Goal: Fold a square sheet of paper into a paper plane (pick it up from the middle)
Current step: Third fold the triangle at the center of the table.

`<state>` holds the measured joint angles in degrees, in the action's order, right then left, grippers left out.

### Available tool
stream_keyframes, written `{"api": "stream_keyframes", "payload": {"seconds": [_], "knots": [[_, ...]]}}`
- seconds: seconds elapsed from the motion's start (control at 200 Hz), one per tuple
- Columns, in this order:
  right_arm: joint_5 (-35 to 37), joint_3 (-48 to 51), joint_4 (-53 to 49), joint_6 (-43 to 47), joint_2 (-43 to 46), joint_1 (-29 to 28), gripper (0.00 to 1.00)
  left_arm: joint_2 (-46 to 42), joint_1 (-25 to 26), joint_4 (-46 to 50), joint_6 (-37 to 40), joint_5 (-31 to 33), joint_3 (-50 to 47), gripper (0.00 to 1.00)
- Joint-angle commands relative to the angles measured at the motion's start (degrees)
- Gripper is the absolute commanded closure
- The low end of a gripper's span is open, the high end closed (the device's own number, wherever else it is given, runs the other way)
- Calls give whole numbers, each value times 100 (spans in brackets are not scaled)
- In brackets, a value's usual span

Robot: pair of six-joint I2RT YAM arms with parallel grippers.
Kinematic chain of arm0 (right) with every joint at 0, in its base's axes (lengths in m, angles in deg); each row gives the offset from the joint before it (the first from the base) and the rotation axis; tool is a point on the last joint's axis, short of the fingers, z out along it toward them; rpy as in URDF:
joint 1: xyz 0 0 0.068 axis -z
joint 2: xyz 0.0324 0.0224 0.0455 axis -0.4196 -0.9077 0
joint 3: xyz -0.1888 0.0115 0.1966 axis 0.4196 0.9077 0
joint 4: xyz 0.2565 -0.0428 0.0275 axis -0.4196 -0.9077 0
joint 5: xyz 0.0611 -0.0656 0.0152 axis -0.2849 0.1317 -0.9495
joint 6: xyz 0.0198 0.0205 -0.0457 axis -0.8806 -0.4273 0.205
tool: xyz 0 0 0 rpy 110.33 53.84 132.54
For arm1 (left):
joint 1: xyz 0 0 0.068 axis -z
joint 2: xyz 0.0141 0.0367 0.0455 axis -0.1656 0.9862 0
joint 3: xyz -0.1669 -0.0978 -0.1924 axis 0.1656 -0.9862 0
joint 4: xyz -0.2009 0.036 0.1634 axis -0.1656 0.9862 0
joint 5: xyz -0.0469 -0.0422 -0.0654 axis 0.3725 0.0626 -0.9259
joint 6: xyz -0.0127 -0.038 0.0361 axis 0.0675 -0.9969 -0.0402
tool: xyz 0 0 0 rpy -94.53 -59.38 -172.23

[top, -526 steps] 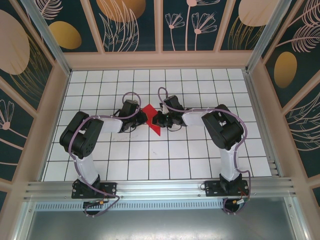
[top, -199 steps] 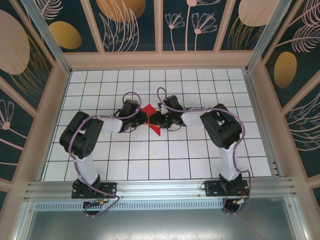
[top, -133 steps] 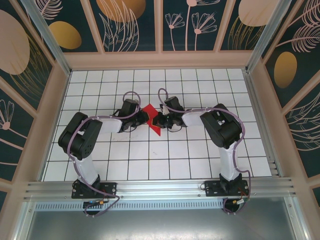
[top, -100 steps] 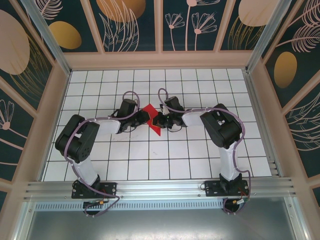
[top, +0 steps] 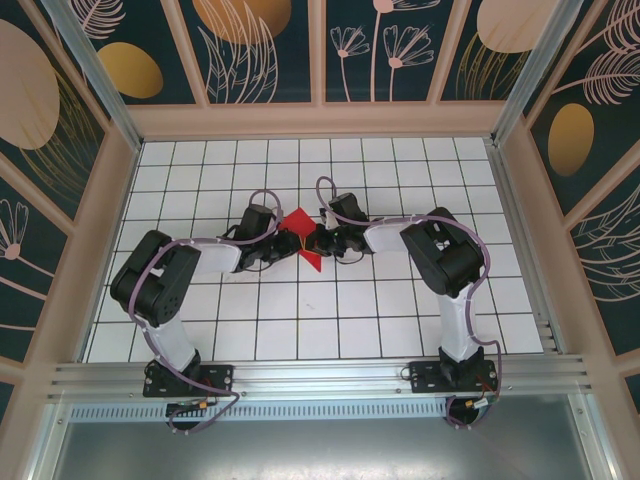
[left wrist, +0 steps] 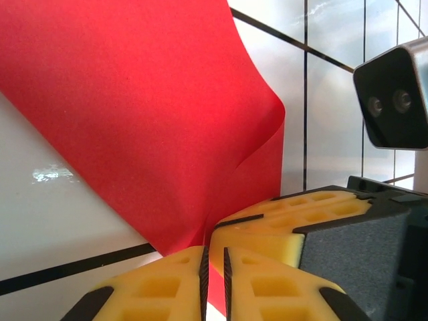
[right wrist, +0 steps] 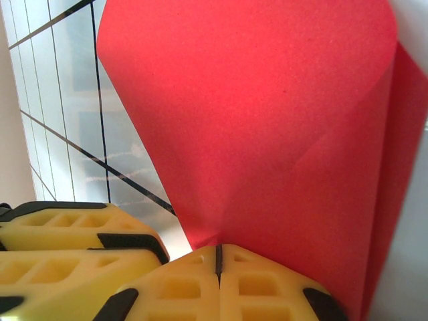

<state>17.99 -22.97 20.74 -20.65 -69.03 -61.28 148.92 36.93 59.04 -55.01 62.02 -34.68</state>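
Note:
The square sheet of paper (top: 299,223) is bright red, folded into a creased wedge, and lying between the two grippers mid-table. My left gripper (top: 289,241) is part open at its left edge. In the left wrist view the paper (left wrist: 134,100) bows upward and its edge runs into the narrow slit between the pads of that gripper (left wrist: 214,281). My right gripper (top: 317,240) grips the opposite side. In the right wrist view its jaws (right wrist: 218,257) are shut tight on the paper (right wrist: 267,120), and creases fan out from the pinch. A paper plane is out of view.
The two grippers nearly touch: the right gripper's yellow fingers (left wrist: 294,227) and its wrist camera (left wrist: 394,100) sit just beside my left jaws. The left fingers (right wrist: 60,227) lie low at the left. White tiled table (top: 330,320) spreads all around inside wooden walls (top: 320,120).
The right gripper has closed onto the paper. The left arm's elbow swung outward to the left while its gripper stayed at the paper's edge. The paper has barely shifted.

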Motion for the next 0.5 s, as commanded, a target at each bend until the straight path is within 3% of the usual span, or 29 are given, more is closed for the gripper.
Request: {"api": "stream_keyframes", "payload": {"seconds": [0.0, 0.495], "knots": [[180, 93, -275, 57, -80, 35, 99, 150, 40, 102, 124, -4, 119, 83], [154, 84, -252, 18, -82, 36, 100, 271, 82, 524, 301, 316, 268, 87]]}}
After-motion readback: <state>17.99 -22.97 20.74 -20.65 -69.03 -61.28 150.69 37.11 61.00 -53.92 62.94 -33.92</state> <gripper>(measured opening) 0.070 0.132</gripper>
